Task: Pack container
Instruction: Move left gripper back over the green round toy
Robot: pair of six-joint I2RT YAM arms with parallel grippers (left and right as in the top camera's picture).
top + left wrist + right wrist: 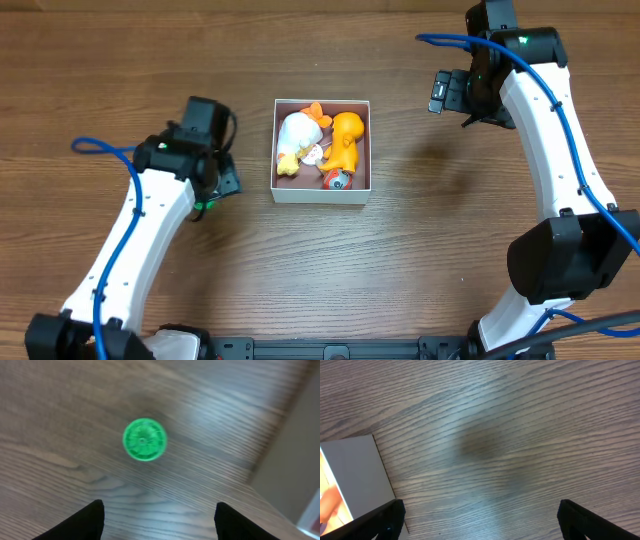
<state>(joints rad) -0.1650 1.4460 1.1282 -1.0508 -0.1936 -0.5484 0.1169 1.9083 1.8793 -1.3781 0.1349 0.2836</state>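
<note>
The container [322,194] is a square white-walled box at the table's middle. It holds a white plush toy [296,138], an orange toy [347,138] and a small red and blue toy [337,179]. My left gripper [222,180] is left of the box, open and empty [160,520], low over the wood. A round green object [144,439] lies on the table ahead of its fingers, and shows in the overhead view [207,206]. My right gripper [452,95] is right of the box, open and empty [480,520]. The box's white wall [360,472] is at its left.
The table is brown wood grain. A pale flat surface [292,470] fills the right edge of the left wrist view. Blue cables run along both white arms. A dark base bar [330,350] lies along the front edge.
</note>
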